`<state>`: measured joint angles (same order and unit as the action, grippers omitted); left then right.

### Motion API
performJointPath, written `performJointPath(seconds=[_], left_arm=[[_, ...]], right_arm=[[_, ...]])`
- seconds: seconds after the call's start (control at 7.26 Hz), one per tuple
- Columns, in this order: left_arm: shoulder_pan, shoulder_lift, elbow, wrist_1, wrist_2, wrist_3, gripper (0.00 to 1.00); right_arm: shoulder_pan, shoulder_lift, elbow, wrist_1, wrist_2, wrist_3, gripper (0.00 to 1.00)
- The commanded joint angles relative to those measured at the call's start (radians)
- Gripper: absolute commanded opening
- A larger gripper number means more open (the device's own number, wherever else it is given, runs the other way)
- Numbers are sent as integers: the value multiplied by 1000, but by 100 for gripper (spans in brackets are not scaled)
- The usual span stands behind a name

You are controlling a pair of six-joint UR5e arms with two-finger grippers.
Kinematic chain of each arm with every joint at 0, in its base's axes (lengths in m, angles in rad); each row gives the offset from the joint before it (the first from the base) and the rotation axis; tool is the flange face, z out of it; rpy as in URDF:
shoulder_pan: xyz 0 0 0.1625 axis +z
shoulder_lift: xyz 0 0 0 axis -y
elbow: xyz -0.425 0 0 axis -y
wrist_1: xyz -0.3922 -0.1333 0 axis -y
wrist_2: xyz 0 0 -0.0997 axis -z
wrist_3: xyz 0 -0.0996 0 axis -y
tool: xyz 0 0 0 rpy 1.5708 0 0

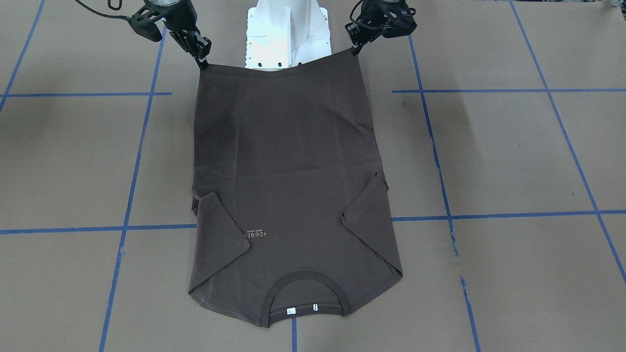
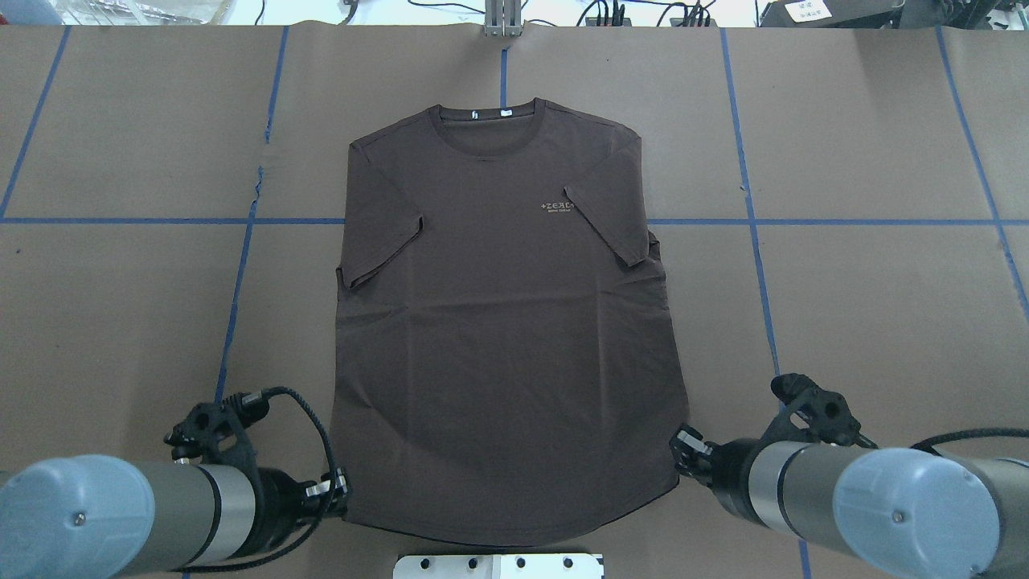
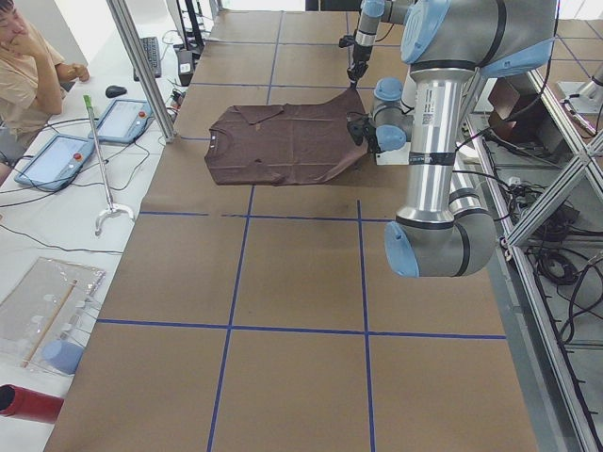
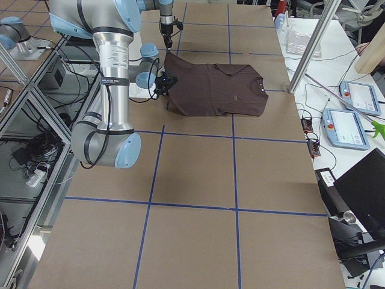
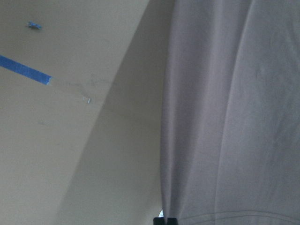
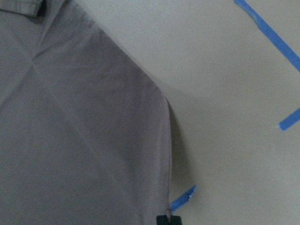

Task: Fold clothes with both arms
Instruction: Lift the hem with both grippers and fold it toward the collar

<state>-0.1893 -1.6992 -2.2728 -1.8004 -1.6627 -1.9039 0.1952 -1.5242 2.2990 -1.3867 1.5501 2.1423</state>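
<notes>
T-shirt (image 1: 288, 161) hem seemingly in both grippers (image 1: 355, 49) (image 1: 202, 62)

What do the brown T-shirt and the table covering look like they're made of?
T-shirt: probably a soft, matte cotton-like knit, judging by its limp drape and shallow creases. Table covering: seemingly matte brown paper or cardboard, flat, marked with blue tape lines.

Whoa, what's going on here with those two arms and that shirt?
Two robot arms are folding a brown T-shirt on a brown table. The shirt lies face up, its collar at the far end from the robot and both sleeves already tucked in over the chest. The left gripper and the right gripper each pinch a corner of the bottom hem, which is raised slightly off the table.
</notes>
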Motion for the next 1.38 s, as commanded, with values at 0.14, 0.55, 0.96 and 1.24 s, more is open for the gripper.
performJointPath(seconds=[0.14, 0.55, 0.96, 1.24], left_arm=[[-272, -172, 192, 23, -12, 181, 0], [-461, -336, 485, -55, -9, 311, 0], [-571, -434, 733, -227, -3, 354, 0], [-590, -464, 873, -345, 0, 378, 0]], right_arm=[[324, 246, -258, -2, 178, -195, 0], [524, 514, -635, 8, 179, -381, 0], [621, 665, -901, 43, 182, -461, 0], [639, 717, -1039, 133, 180, -466, 0]])
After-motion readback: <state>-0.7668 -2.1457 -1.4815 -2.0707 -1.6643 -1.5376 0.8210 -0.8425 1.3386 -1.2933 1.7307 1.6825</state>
